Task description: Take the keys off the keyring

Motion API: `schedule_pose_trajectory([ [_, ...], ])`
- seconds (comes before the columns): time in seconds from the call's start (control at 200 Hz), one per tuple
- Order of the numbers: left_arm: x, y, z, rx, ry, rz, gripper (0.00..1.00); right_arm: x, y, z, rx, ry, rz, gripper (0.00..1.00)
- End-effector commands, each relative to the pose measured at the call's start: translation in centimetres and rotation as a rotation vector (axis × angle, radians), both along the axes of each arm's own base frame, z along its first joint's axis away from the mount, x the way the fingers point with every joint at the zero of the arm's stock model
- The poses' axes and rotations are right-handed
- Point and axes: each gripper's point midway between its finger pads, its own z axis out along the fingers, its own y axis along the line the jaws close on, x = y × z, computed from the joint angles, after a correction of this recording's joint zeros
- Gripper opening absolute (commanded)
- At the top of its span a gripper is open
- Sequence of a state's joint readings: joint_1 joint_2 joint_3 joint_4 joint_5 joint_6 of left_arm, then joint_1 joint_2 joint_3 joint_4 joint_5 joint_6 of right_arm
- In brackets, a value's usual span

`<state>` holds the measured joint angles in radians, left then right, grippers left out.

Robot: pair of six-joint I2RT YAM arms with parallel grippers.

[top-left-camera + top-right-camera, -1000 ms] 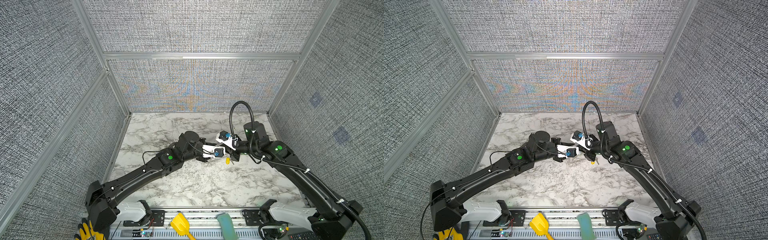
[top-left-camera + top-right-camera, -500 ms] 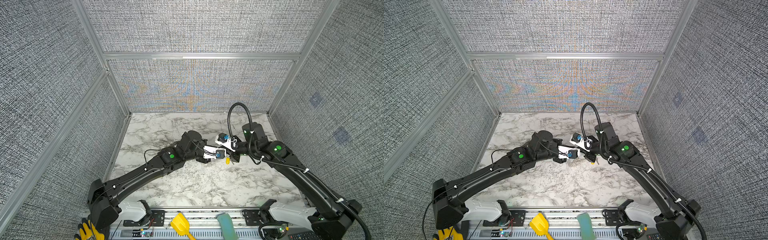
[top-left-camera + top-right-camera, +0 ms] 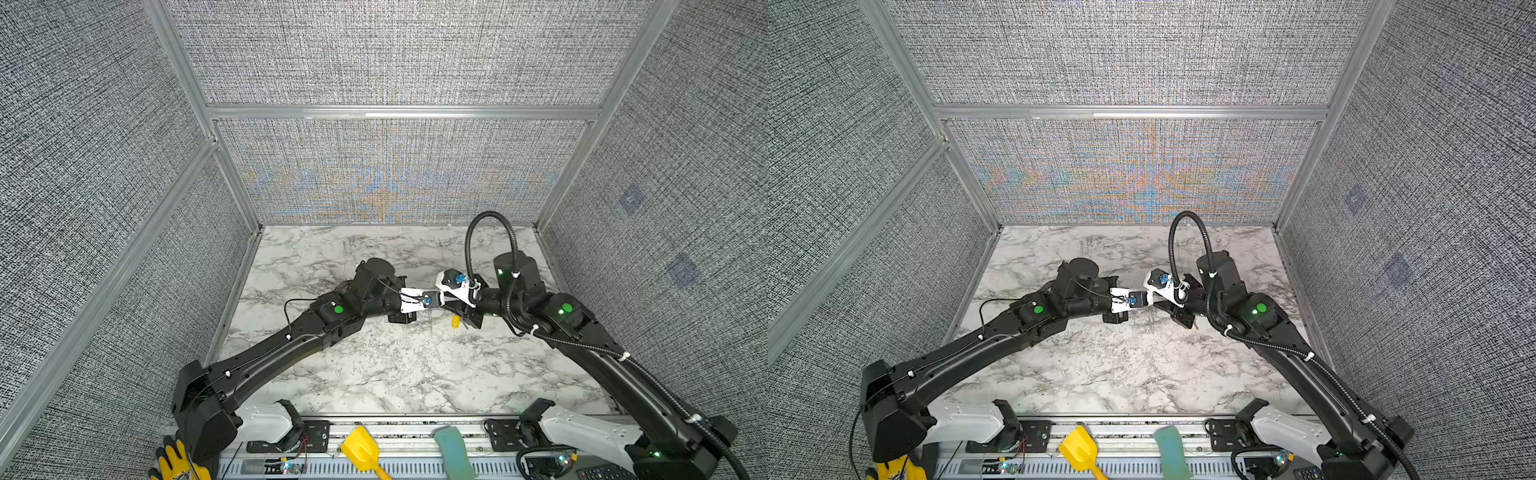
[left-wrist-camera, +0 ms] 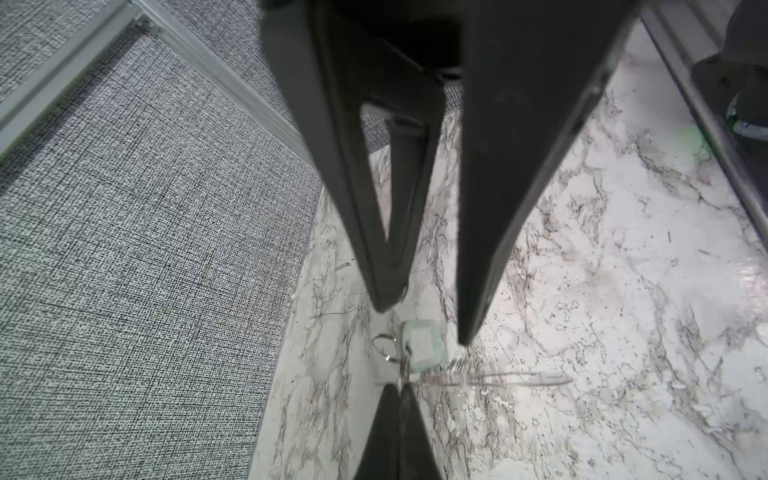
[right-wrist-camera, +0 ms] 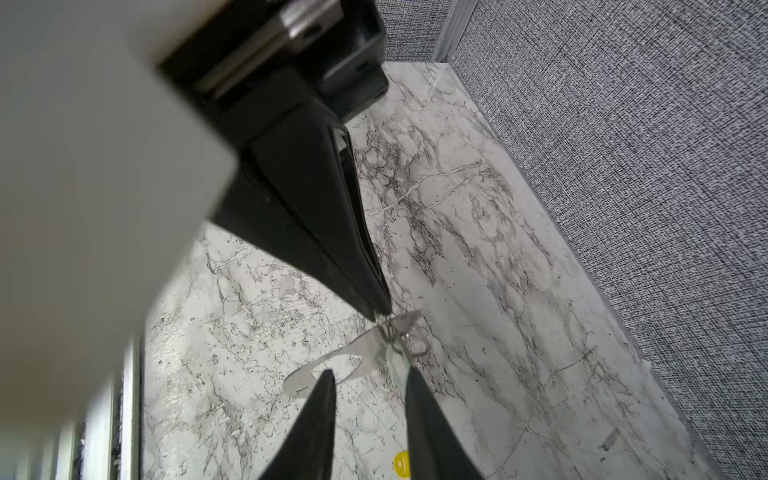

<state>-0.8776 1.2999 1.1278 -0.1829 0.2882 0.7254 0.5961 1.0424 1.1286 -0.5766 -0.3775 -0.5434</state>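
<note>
The keyring [image 5: 299,384], a flat grey plate with an oval cut-out, sits mid-desk between the two arms, a little right of centre. The left jaws are pinched fully shut on its narrow end, fingers [image 5: 361,282] pressed together. The left wrist view shows it edge-on as a thin line running out from those tips. The teal key [image 4: 422,347] hangs at that same end beside a small split ring [image 5: 415,345]. Only its pale tag shows clearly; the metal blade is lost in blur. The right jaws stand partly open and grip nothing. Their fingers [image 5: 320,415] are apart, one in front of the cut-out and one near the ring end. Whether either finger touches the plate I cannot tell. The yellow key [image 3: 456,321] lies on the desk [image 3: 374,374] just beside the right arm's tip, apart from the keyring; again only the tag can be made out. In both top views the wrist cameras and arms cover most of the plate, leaving a faint sliver. Whether its free end rests on the marble is unclear. Well away, on the front rail off the desk, lie a yellow scoop [image 3: 360,451], a teal block [image 3: 453,453] and a yellow glove [image 3: 174,463] cut off by the picture's edge.
</note>
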Motion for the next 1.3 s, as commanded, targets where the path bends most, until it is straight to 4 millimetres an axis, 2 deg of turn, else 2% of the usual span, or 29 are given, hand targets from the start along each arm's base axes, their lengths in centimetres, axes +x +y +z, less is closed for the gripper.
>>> schedule_pose_trajectory([
  [0.0,-0.6,-0.7,2.7,-0.149,0.046,-0.046,0.0,0.4,-0.2,0.7,0.06,-0.03,-0.046,0.35],
  [0.14,-0.8,-0.4,3.6,-0.209,0.084,-0.064,0.0,0.9,-0.7,0.0,0.066,-0.034,-0.09,0.38],
  [0.305,-0.8,-0.1,4.3,-0.27,0.119,-0.073,0.0,1.6,-0.2,0.1,0.101,-0.047,-0.103,0.39],
  [0.435,-1.0,0.0,4.5,-0.299,0.132,-0.083,0.0,1.9,0.2,0.0,0.111,-0.042,-0.099,0.45],
  [0.685,-1.2,0.2,4.6,-0.319,0.136,-0.084,0.0,2.5,1.1,0.1,0.151,-0.022,-0.094,0.44],
  [0.825,-1.0,0.3,4.6,-0.327,0.143,-0.072,0.0,2.4,1.4,0.2,0.162,-0.023,-0.076,0.35],
  [1.096,-0.3,0.8,5.2,-0.385,0.17,-0.046,0.0,2.1,1.0,-0.4,0.128,-0.021,-0.076,0.08],
  [1.296,0.4,1.4,5.2,-0.456,0.239,-0.033,0.0,2.6,0.6,-1.6,0.067,-0.016,-0.09,0.0],
])
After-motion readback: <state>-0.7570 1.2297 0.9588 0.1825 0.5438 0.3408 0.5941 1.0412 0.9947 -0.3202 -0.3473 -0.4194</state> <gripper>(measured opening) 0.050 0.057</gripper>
